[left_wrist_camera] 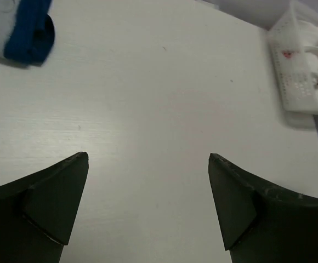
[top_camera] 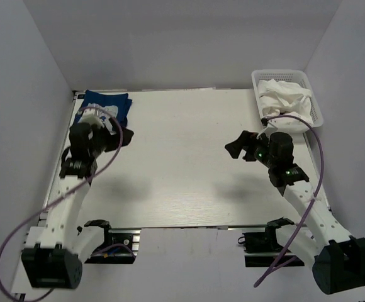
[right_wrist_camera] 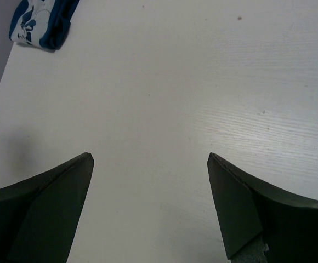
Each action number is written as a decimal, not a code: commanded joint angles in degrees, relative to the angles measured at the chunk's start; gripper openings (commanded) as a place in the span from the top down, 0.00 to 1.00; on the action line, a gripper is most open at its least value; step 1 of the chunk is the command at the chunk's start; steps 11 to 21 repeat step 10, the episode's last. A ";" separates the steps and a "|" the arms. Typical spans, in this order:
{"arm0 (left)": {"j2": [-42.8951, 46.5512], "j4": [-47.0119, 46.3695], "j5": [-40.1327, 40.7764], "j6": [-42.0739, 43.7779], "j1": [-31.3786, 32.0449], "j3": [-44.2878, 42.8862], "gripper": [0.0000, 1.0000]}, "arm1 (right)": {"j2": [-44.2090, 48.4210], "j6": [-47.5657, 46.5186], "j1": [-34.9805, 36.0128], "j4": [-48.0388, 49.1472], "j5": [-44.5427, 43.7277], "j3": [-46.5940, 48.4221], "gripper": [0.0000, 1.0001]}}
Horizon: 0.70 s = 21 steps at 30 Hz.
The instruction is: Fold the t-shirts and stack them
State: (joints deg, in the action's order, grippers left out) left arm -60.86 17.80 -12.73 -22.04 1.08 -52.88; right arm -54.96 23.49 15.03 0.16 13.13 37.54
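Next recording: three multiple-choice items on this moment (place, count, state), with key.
1. The crumpled white cloth t-shirt lies: A in the white plastic lattice basket; B on the floor; C over an arm.
2. T-shirts on the white table itself: A none; B one; C two.
3. The left gripper and right gripper are: A both open, empty; B both shut; C one shut on cloth.
Key: 1A, it fills the basket. 2B, only the folded dark navy blue t-shirt lies there. 3A, wrist views show jaws spread, nothing between.
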 commanded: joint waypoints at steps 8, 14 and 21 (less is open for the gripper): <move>26.05 -3.92 -5.55 -11.00 1.55 17.46 0.00 | 9.61 1.56 0.00 -1.22 -0.29 -9.42 0.09; 26.06 -3.39 -4.68 -11.00 1.55 17.46 0.00 | 9.96 1.30 0.00 -1.48 -0.47 -9.06 0.09; 26.06 -3.39 -4.68 -11.00 1.55 17.46 0.00 | 9.96 1.30 0.00 -1.48 -0.47 -9.06 0.09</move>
